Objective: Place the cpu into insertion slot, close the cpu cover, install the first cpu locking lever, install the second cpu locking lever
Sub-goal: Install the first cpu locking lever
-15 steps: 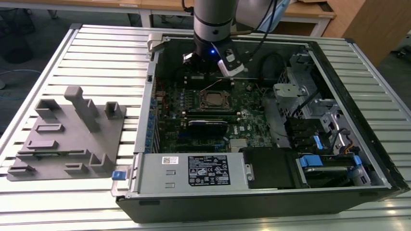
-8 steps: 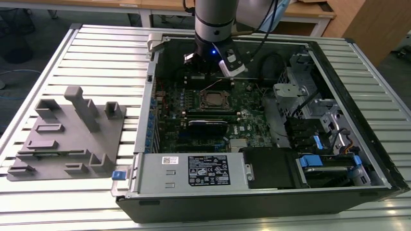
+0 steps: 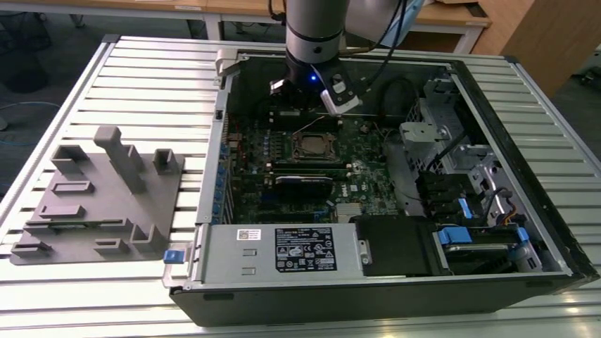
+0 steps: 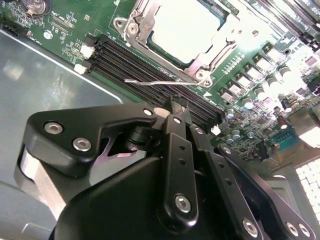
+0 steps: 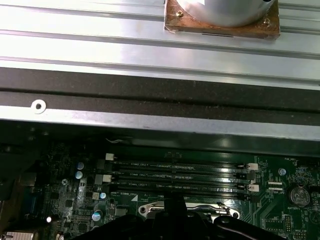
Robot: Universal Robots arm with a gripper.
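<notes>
Open computer case on slatted table. Gripper with fingers pressed together, over memory slots beside insertion slot. Cpu cover lies flat around seated cpu. Thin locking lever juts out.

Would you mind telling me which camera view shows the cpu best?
The second wrist view: the cpu lies close up, its silver-grey top framed by the cpu cover. The exterior view shows the cpu small and distant; the first wrist view shows the cpu cover's metal edge.
</notes>
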